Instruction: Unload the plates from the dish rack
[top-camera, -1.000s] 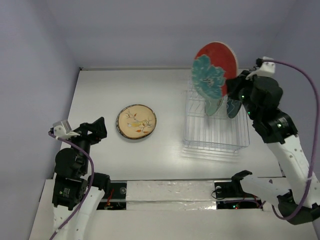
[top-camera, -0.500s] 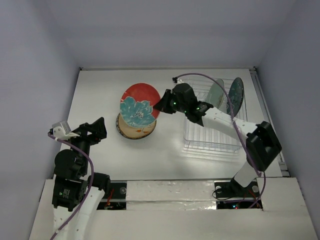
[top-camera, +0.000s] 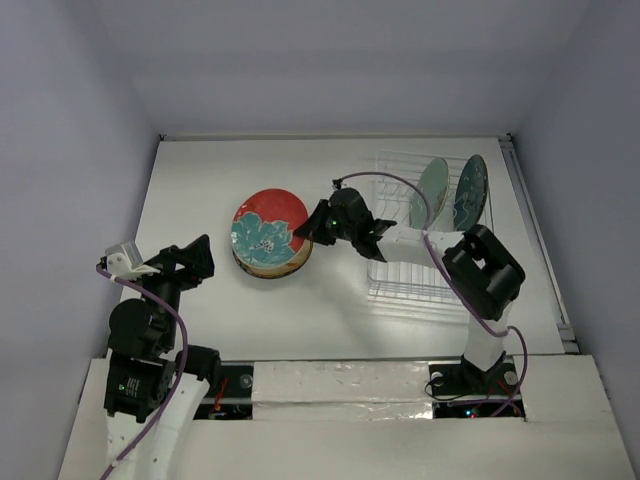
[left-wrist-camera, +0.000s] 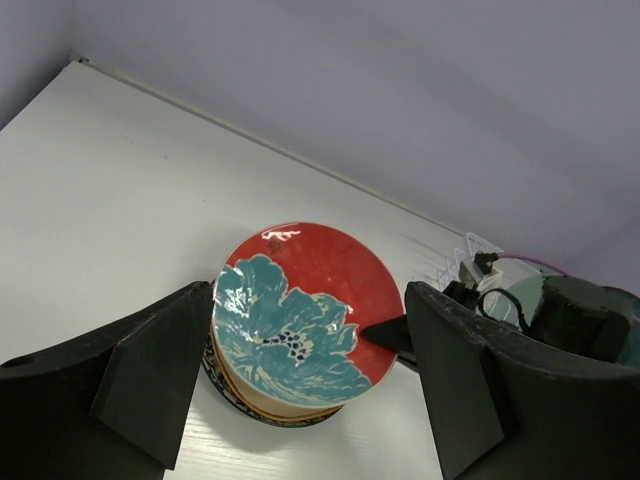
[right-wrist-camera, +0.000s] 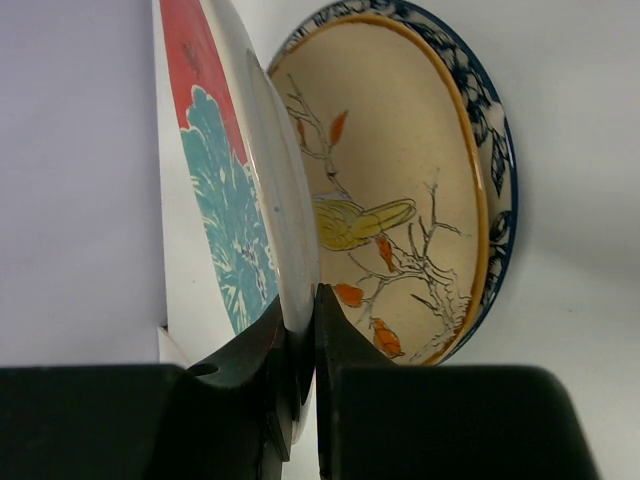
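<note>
The red plate with a teal flower (top-camera: 264, 230) lies tilted on a cream plate with a blue patterned rim (top-camera: 272, 266), left of the white wire dish rack (top-camera: 430, 282). My right gripper (top-camera: 318, 224) is shut on the red plate's right rim. The right wrist view shows its jaws (right-wrist-camera: 308, 330) clamped on the red plate's edge (right-wrist-camera: 280, 200), with the cream bird-painted plate (right-wrist-camera: 400, 190) just beneath. A pale mint plate (top-camera: 431, 188) and a dark teal plate (top-camera: 470, 192) stand upright in the rack's far end. My left gripper (top-camera: 190, 260) is open and empty, left of the stack (left-wrist-camera: 300, 320).
The near part of the rack holds no plates. Grey walls close in the white table (top-camera: 220, 170) at the back and both sides. The right arm stretches across the rack's left side. The rack's wires (left-wrist-camera: 458, 266) show at the right of the left wrist view.
My right arm carried the red plate from above the rack leftward and lowered it onto the cream plate. The left arm has not moved.
</note>
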